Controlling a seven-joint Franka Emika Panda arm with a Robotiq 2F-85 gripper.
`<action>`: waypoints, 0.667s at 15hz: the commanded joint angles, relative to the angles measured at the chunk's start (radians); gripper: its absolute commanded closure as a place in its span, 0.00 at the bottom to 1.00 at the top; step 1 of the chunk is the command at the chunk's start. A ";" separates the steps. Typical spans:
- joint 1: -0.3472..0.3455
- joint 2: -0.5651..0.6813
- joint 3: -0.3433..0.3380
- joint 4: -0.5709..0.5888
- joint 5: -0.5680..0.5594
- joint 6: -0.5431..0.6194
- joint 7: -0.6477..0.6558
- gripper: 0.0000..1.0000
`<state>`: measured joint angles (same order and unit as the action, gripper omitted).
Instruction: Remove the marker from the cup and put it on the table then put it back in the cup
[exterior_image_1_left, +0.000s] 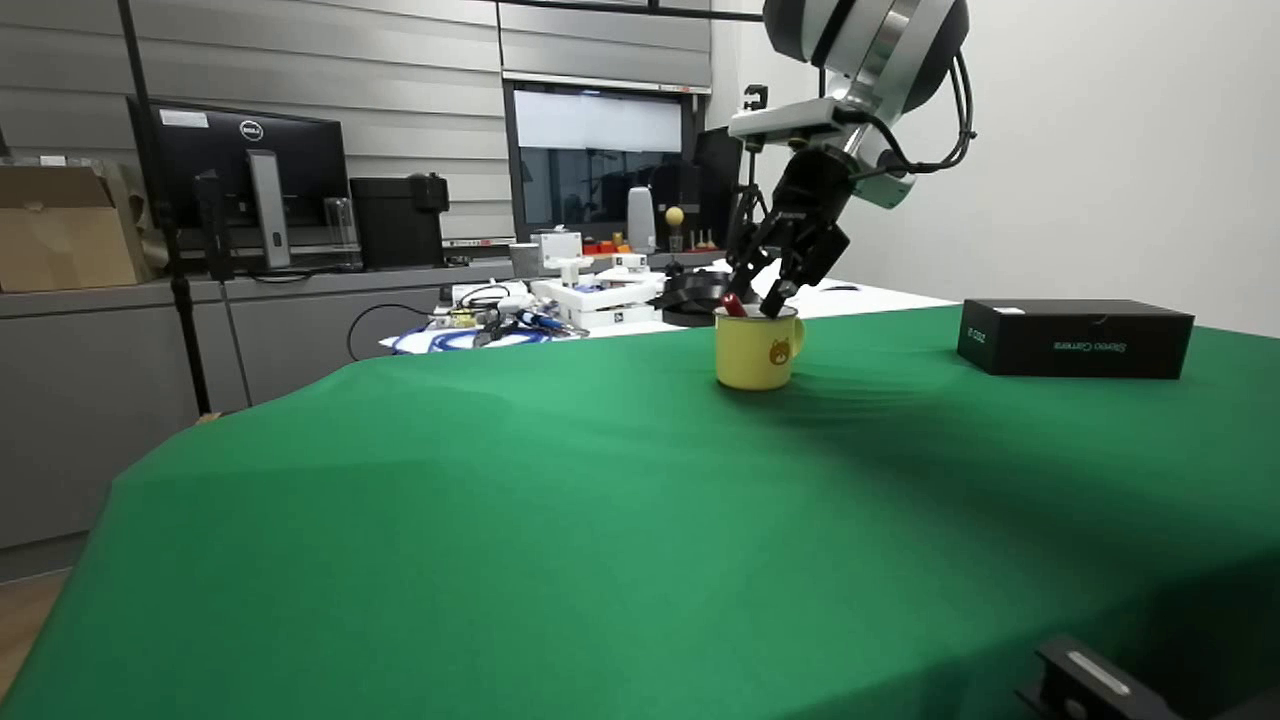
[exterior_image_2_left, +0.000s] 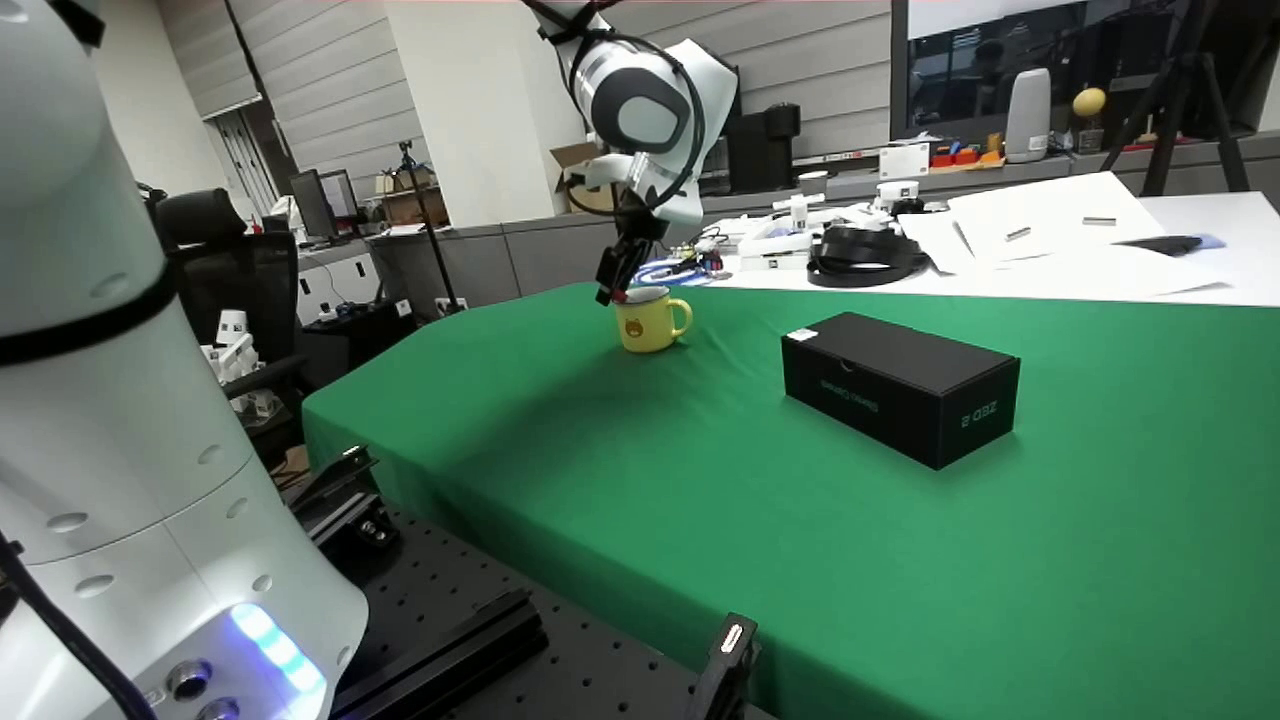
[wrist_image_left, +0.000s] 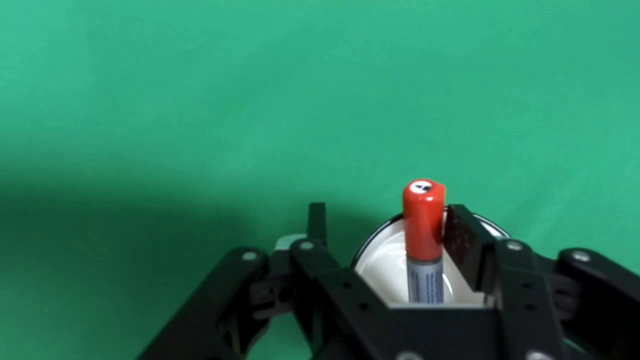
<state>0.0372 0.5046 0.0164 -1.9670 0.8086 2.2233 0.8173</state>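
Red cap up, the marker (wrist_image_left: 424, 220) sits inside the yellow cup (exterior_image_1_left: 748, 358), poking past the dark rim! At the mouth, the gripper (wrist_image_left: 387, 220) has its jaws spread apart: one fingertip just beside the cap, contact too close to call, the other out over green. In both exterior views the cup stands near the far edge of the table (exterior_image_1_left: 560, 520), a broad run of green on its near side. Across more green, well apart, lies a black box (exterior_image_2_left: 900, 385); beyond that far edge, a white surface (exterior_image_2_left: 1240, 230) bearing papers (exterior_image_2_left: 1050, 207).
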 joint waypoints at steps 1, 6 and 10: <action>0.002 0.015 0.001 0.017 0.022 -0.010 0.001 0.67; 0.010 0.009 0.004 0.018 0.023 -0.006 0.004 0.96; 0.024 -0.006 0.001 0.021 0.017 -0.012 0.031 0.95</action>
<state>0.0500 0.5135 0.0212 -1.9535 0.8194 2.2235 0.8161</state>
